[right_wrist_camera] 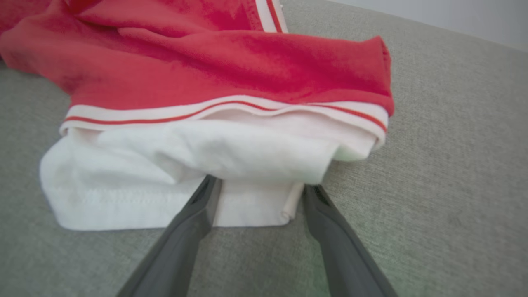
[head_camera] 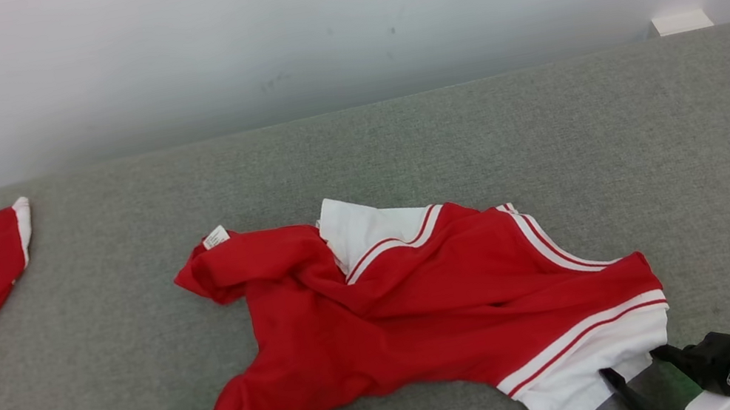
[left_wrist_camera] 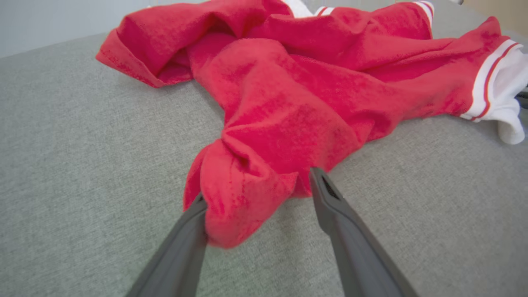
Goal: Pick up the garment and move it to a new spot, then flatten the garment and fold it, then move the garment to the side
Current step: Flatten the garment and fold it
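Pick-up step: L gripper [left_wrist_camera: 258,185] & R gripper [right_wrist_camera: 262,183] fingers apart, garment [head_camera: 413,309] edges btwn tips; next: clamp both, lift.

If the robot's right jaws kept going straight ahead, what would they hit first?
The garment's white band: it sits between the open jaws of the right gripper, so contact looks near immediate.
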You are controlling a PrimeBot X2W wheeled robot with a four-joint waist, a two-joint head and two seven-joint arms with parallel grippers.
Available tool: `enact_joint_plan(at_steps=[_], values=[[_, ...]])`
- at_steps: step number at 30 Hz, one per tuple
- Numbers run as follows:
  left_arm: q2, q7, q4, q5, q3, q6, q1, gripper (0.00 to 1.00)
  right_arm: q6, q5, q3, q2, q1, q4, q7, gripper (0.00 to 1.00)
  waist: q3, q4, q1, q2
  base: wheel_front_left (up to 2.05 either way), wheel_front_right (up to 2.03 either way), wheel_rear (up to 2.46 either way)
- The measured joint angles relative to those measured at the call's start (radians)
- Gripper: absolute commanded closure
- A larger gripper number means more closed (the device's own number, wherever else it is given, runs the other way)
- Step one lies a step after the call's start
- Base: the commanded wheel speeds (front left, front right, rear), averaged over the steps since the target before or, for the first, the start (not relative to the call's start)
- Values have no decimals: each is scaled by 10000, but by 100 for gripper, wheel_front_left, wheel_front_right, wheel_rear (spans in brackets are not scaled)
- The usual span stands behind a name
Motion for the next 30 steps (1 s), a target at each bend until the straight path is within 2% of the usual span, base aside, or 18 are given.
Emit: enact_joint_plan(at_steps=[3,4,6,8,9,10,11,12,13,17,21,27,30], values=[[123,-25,-21,-121,-107,0,-116,0,0,98,65,2,-43,54,-63,0,1,21,0,0,0,0,0],[130,-25,-10,-157,-161,0,-133,3,0,105,86,10,-52,79,-71,0,0,28,0,0,0,0,0],[127,-23,84,-222,-314,0,-139,18,0,228,150,61,-69,140,-86,0,-9,35,-1,0,0,0,0],[121,-36,211,-255,-418,0,-172,21,0,318,251,128,-96,211,-119,0,-10,36,-1,0,0,0,0],[119,-38,311,-328,-460,0,-210,33,0,399,336,151,-128,240,-113,0,-13,39,-1,0,0,0,0],[121,-36,426,-407,-548,0,-267,51,0,502,418,171,-166,267,-96,5,-20,41,-1,0,0,0,0],[107,-38,508,-497,-650,0,-314,58,0,610,508,190,-198,268,-81,52,-30,43,-1,0,0,0,0],[79,-63,619,-598,-702,0,-362,82,0,715,585,196,-229,265,-84,76,-44,46,-1,0,0,0,0],[35,-102,731,-711,-782,0,-407,100,0,886,654,203,-243,255,-86,100,-66,51,-1,-1,0,0,0],[-84,-201,1072,-1304,-1011,0,-515,100,0,1622,807,148,-241,-75,-186,100,-235,41,0,0,0,0,0],[-222,-382,807,-2627,-744,0,-453,100,0,2418,583,-290,-83,-1126,-347,100,-468,-21,-1,0,0,0,0],[213,-330,-790,-4265,-207,0,-79,100,0,3962,-334,-1582,895,-4196,-428,100,-883,-119,-1,0,0,0,0],[382,-115,-1827,-4909,96,6,157,100,0,4734,-1149,-2347,1415,-5758,-435,100,-1131,-189,-1,0,0,0,0]])
